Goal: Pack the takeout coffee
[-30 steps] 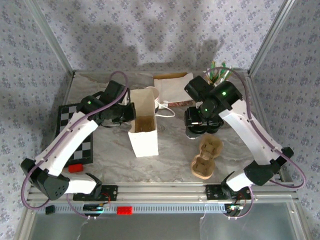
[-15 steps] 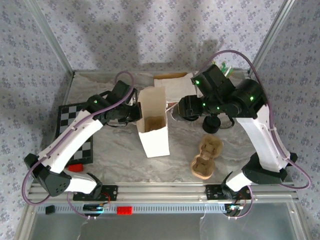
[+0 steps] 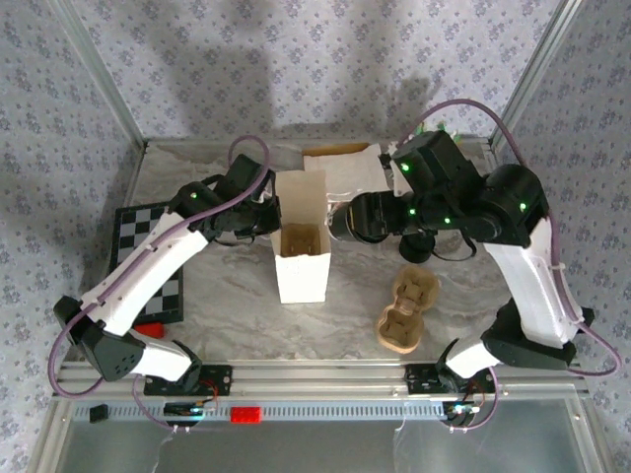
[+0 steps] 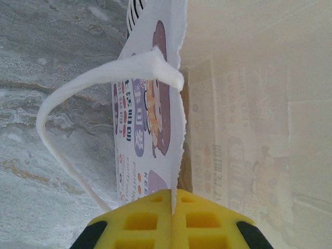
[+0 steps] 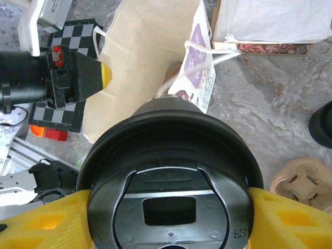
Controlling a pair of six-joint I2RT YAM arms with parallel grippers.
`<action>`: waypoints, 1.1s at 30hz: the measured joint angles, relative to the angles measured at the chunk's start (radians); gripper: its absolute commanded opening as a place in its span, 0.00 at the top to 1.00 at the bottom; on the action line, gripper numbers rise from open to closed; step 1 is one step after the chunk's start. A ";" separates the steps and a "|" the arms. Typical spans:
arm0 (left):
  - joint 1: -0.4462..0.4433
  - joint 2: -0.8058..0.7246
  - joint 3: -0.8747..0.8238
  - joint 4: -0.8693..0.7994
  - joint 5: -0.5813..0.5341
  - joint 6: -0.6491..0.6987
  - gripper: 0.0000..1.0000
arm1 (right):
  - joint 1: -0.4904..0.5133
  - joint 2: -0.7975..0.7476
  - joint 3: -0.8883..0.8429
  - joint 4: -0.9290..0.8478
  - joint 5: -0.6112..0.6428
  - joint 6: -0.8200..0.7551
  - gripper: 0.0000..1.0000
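1. Right wrist view: takeout coffee (image 5: 168, 171) was clamped in the right gripper (image 5: 168, 223), black lid facing the camera, paper body hidden under it. Yellow fingers (image 5: 44, 220) pressed on the lid rim at its 9 and 3 o'clock, so closed on the cup, not spread.
2. Top external: coffee hung off the table, just beside the paper bag (image 3: 301, 266) at the bag's 3 o'clock, near the mouth, not yet inside.
3. Handling, my guess: light, thin paper, walls dent easily. Stiffest part should be the rolled rim under the lid, so a high hold there looked right. Plastic lid probably slick and could pop off under a hard squeeze. Best kept upright; couldn't tell if it was filled.
4. Left gripper (image 3: 266, 219) was at the bag's 9 o'clock. Left wrist view showed its pads (image 4: 155, 223) pinched together on the edge of the bag's side wall, with the white handle loop (image 4: 135, 65) hanging free outside.
5. Bag looked floppy and likely needed that pinch to keep the mouth open for the drop.
6. Outward from the coffee: black round lid (image 3: 416, 246) near at 4 o'clock, pulp cup carrier (image 3: 404, 313) apart at 5 o'clock, checkerboard (image 3: 148, 256) well apart at 9 o'clock.
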 measured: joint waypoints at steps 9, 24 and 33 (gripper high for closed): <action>-0.003 0.000 -0.001 0.029 0.013 -0.032 1.00 | 0.020 -0.003 0.063 0.000 -0.009 0.016 0.36; -0.081 -0.044 -0.070 0.163 0.009 -0.164 1.00 | 0.058 0.286 0.132 0.000 0.067 0.024 0.35; -0.098 -0.085 -0.125 0.230 0.009 -0.231 1.00 | 0.070 0.375 0.109 0.000 0.068 0.028 0.35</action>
